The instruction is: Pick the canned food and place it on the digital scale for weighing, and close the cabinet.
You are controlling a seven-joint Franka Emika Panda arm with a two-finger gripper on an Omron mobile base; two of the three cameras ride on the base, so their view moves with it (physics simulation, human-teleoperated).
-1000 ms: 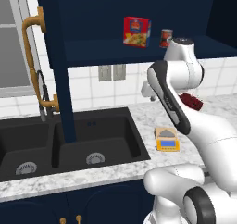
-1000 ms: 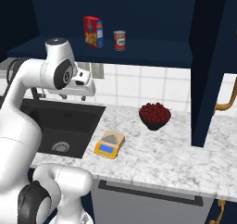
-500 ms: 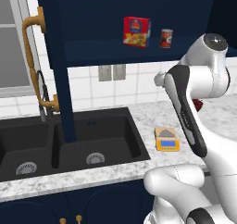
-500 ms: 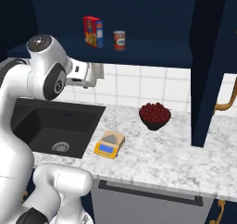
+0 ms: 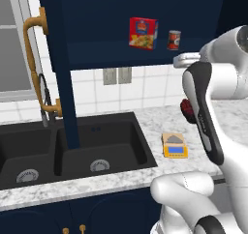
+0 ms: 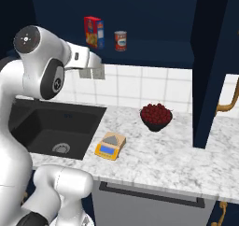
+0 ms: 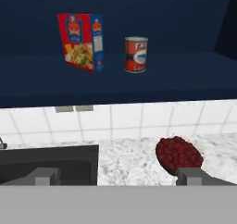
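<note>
The canned food (image 7: pixel 136 54), a small red-labelled can with a silvery top, stands upright on the shelf inside the open navy cabinet (image 5: pixel 58 59), right of a box; it also shows on the shelf as the can (image 5: pixel 174 39) (image 6: pixel 120 40). My gripper (image 7: pixel 118 177) is open, its fingertips (image 7: pixel 46 176) far apart with nothing between them. It hovers below and in front of the shelf as the gripper (image 6: pixel 99 61), well short of the can. The yellow-orange digital scale (image 5: pixel 174 145) (image 6: pixel 110 145) lies bare on the marble counter beside the sink.
A red-and-yellow box (image 7: pixel 81 41) stands left of the can. A dark bowl of red fruit (image 6: pixel 156 116) sits on the counter behind the scale. The black double sink (image 5: pixel 72 146) and dark grey faucet (image 5: pixel 46 100) lie left. The right cabinet door (image 6: pixel 212 66) hangs open.
My jaws have spread wider. The arm has risen and the hand has lifted toward the shelf. The can, the scale and the cabinet doors have not moved.
</note>
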